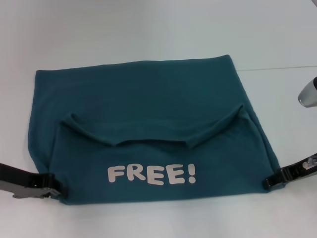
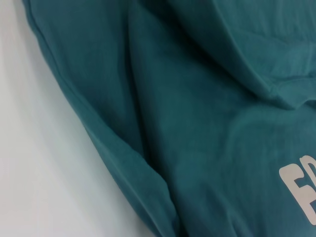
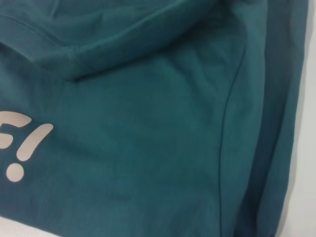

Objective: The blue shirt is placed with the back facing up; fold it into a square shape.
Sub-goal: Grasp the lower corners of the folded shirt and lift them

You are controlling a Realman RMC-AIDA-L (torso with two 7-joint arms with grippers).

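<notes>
The blue shirt lies flat on the white table, folded into a rough rectangle. Its top part is folded toward me, so the collar and the white letters "FREE!" face up on the near flap. My left gripper is at the shirt's near left corner, touching its edge. My right gripper is at the near right edge of the flap. The left wrist view shows the shirt close up, with part of a letter. The right wrist view shows the shirt and the exclamation mark.
The white table runs all round the shirt. A grey rounded object sticks in at the right edge. A thin seam line crosses the table at the far right.
</notes>
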